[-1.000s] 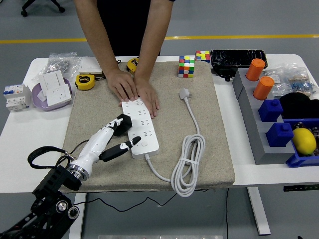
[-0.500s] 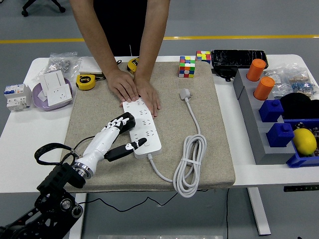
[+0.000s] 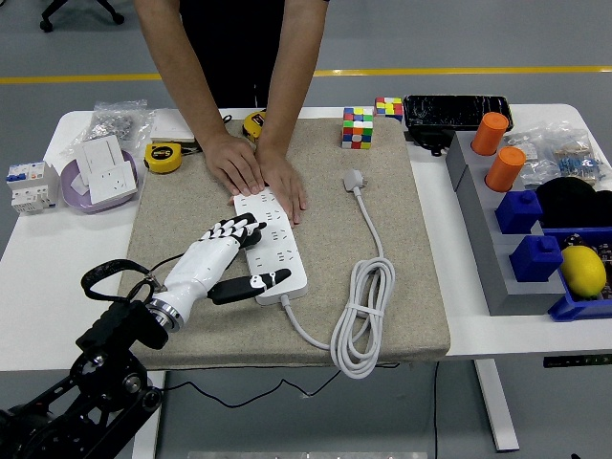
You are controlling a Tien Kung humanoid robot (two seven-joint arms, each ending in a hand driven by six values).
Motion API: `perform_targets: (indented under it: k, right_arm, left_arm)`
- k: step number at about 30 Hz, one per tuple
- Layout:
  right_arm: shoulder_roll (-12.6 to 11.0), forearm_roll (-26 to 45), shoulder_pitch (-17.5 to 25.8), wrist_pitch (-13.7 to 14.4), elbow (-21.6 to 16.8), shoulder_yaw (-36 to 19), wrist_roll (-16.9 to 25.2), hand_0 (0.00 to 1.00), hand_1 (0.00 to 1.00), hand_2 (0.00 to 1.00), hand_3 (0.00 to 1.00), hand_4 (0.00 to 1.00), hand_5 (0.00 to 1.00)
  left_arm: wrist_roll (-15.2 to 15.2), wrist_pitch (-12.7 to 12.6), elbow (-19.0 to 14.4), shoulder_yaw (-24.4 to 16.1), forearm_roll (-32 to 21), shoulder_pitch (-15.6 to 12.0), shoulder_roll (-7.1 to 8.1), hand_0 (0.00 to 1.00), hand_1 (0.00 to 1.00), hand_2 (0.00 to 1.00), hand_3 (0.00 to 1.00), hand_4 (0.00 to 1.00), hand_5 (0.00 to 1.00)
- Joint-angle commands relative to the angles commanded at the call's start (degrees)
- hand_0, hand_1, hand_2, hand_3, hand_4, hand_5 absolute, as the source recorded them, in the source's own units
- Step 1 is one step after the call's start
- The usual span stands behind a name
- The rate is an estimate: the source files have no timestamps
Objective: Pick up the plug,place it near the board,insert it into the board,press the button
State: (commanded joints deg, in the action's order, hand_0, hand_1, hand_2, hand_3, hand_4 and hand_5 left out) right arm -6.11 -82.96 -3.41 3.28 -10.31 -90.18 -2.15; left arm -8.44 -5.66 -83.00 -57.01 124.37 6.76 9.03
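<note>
Beside the left hand [image 3: 225, 256], whose spread fingers rest on the board [image 3: 273, 243], a person's hands [image 3: 256, 172] press its far end. Right of it lies the plug [image 3: 355, 179], unplugged, its cable [image 3: 363, 306] coiled. Button indistinct.

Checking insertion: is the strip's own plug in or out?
Out. The plug lies loose on the mat, right of the strip.

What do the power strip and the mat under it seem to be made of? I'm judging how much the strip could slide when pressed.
The power strip looks like hard white plastic, smooth and faintly glossy, with crisp moulded socket holes. The mat looks like woven or felted beige fabric: matte, speckled, with soft, thick edges. The cable seems rubbery white plastic, given its easy coils.
</note>
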Motion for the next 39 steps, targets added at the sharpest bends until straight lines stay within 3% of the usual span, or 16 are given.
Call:
perform_targets:
  k: [16, 39]
  right_arm:
    - [0.0, 0.0, -0.3, 0.1, 0.0, 0.0, 0.1, 0.965, 0.895, 0.857, 0.877, 0.998, 0.956]
    - [-0.1, 0.0, -0.1, 0.1, 0.0, 0.2, 0.1, 0.963, 0.895, 0.857, 0.876, 0.998, 0.956]
  left_arm:
    - [-2.3, 1.3, -0.5, 1.0, 2.3, -0.3, 0.05, 0.998, 0.998, 0.983, 0.943, 0.998, 0.998]
    - [-2.5, 1.5, -0.8, 2.1, 2.4, 0.0, -0.27, 0.998, 0.998, 0.980, 0.943, 0.998, 0.998]
